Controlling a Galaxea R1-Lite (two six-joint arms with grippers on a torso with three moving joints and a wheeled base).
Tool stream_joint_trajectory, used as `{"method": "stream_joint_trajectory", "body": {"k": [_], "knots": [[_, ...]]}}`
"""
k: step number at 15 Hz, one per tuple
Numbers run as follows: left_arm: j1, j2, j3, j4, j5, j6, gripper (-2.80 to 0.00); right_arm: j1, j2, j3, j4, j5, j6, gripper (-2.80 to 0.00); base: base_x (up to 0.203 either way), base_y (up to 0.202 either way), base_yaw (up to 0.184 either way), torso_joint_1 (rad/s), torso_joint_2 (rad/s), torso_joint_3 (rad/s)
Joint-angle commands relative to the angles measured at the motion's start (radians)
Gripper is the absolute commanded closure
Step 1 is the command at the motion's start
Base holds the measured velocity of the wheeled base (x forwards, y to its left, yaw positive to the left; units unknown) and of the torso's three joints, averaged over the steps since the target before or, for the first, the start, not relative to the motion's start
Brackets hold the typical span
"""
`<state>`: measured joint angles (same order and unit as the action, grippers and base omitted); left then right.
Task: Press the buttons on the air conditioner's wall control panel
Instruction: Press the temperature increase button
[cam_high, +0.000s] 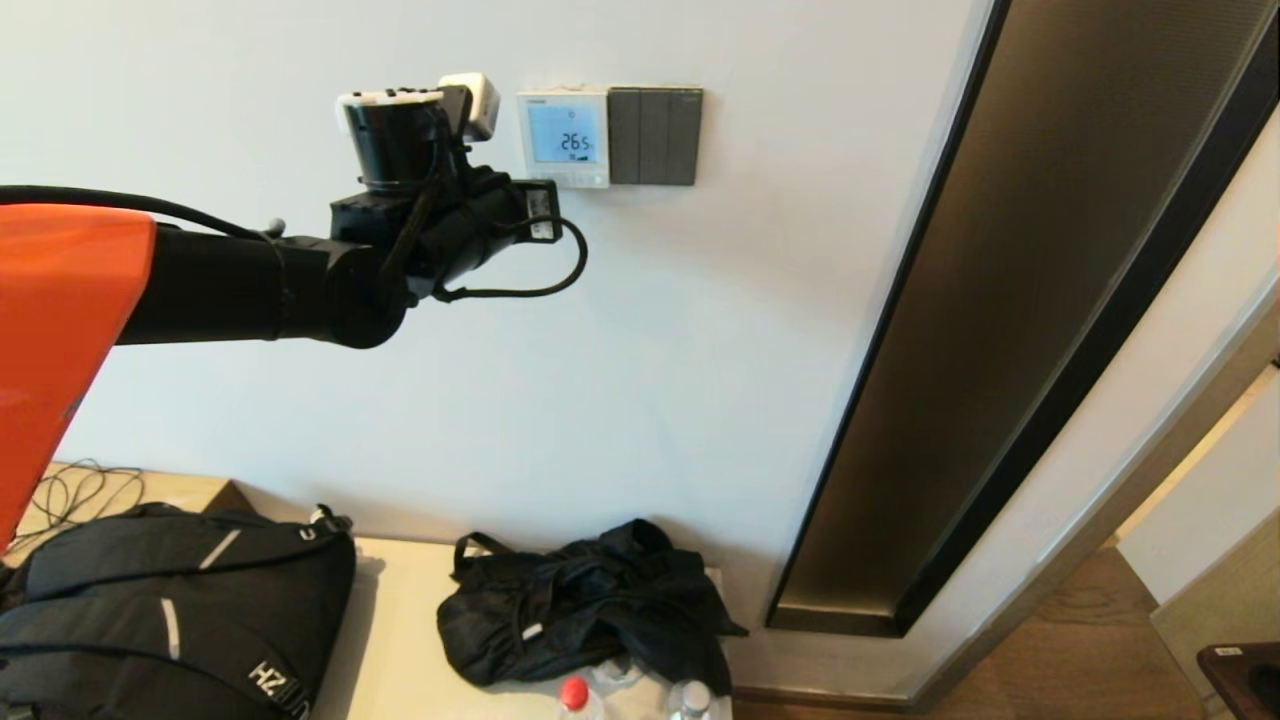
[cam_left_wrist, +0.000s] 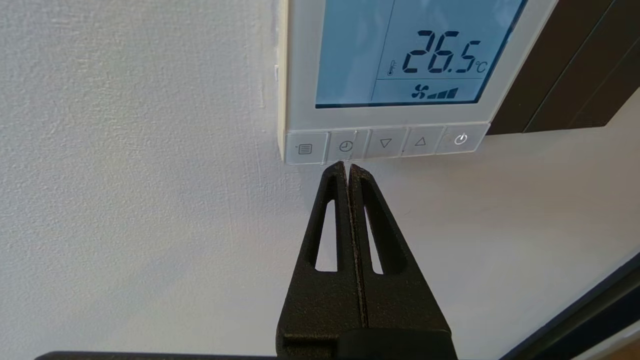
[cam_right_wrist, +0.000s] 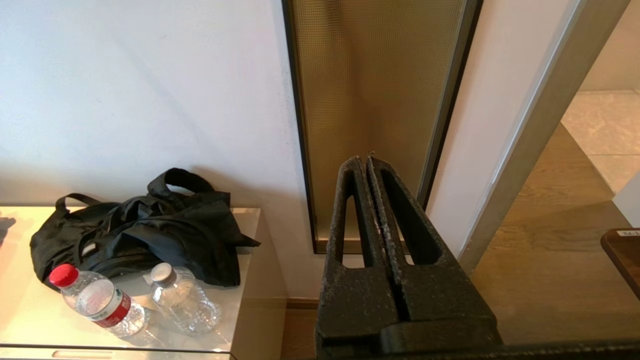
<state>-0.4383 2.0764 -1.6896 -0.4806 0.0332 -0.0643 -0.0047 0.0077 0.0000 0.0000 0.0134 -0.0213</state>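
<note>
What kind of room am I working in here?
Probably a hotel room or flat entryway: a wall thermostat beside a light switch plate, a low cabinet holding bags and water bottles, and wood flooring by a doorway.

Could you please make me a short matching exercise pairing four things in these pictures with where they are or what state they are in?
Things:
1. left claw
2. right claw
3. panel
4. red-capped bottle

Places or states:
A. standing upright on the cabinet top beside a black bag
B. shut, tips just below the clock button
C. on the wall, screen reading 26.5
D. shut, low down, facing a gold mesh wall strip

Pairs: 1-B, 2-D, 3-C, 4-A
</note>
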Motion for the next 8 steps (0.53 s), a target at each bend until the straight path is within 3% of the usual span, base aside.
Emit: {"method": "stream_joint_trajectory", "body": {"k": [1, 8], "knots": [[0.000, 0.013, -0.004, -0.003, -0.001, 0.003, 0.00, 0.000, 0.002, 0.002, 0.000, 0.000, -0.002, 0.00, 0.000, 0.000, 0.000, 0.000, 0.00, 0.000], [0.001, 0.050, -0.089, 0.042, -0.005, 0.002, 0.00, 0.000, 0.002, 0.002, 0.000, 0.000, 0.000, 0.00, 0.000, 0.000, 0.000, 0.000, 0.00, 0.000]]}}
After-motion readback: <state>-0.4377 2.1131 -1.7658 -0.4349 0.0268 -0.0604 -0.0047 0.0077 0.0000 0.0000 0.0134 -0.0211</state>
